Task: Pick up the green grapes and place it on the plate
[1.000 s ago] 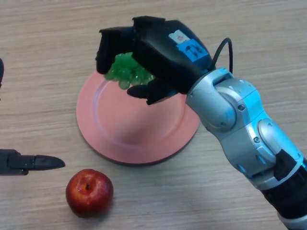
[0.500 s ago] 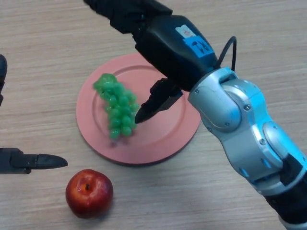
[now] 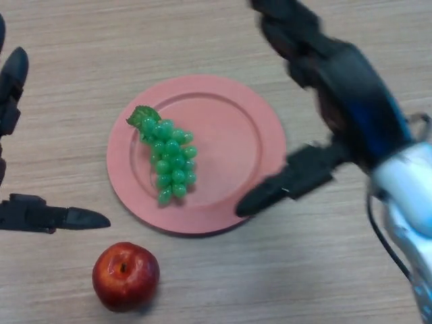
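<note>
Wooden table (image 3: 81, 54) bears pink plate (image 3: 250, 142) with glossy green grapes (image 3: 169, 162).

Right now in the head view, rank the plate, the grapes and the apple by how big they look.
1. The pink plate, clearly largest.
2. The green grapes: longer than the apple, but narrower.
3. The red apple: rounder, and its area looks close to the grapes', so this ranking is unsure.
</note>
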Controlling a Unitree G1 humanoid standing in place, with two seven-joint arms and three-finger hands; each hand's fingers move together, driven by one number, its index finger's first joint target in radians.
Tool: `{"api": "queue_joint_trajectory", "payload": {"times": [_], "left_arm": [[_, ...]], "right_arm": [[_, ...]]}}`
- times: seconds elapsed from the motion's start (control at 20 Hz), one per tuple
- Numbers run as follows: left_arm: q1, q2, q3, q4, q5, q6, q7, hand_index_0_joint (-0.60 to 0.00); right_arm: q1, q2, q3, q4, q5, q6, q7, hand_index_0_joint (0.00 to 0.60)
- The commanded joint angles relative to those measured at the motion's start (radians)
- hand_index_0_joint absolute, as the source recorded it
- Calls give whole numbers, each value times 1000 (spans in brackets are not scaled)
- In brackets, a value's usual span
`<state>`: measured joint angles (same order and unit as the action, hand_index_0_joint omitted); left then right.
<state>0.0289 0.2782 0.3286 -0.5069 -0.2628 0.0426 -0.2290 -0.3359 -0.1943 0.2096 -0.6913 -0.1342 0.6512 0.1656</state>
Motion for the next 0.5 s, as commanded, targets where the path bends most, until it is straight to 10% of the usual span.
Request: {"api": "queue_joint_trajectory", "payload": {"times": [0.05,0.5], "left_arm": [[-7,33,61,-52,-38,-84,-24,0],[-25,48,74,-24,-34,-61,-11,0]], "right_arm": [[61,4,-119,-105,63,-159,11,0],[189,-39,-223,-144,186,-266,-39,0]]}}
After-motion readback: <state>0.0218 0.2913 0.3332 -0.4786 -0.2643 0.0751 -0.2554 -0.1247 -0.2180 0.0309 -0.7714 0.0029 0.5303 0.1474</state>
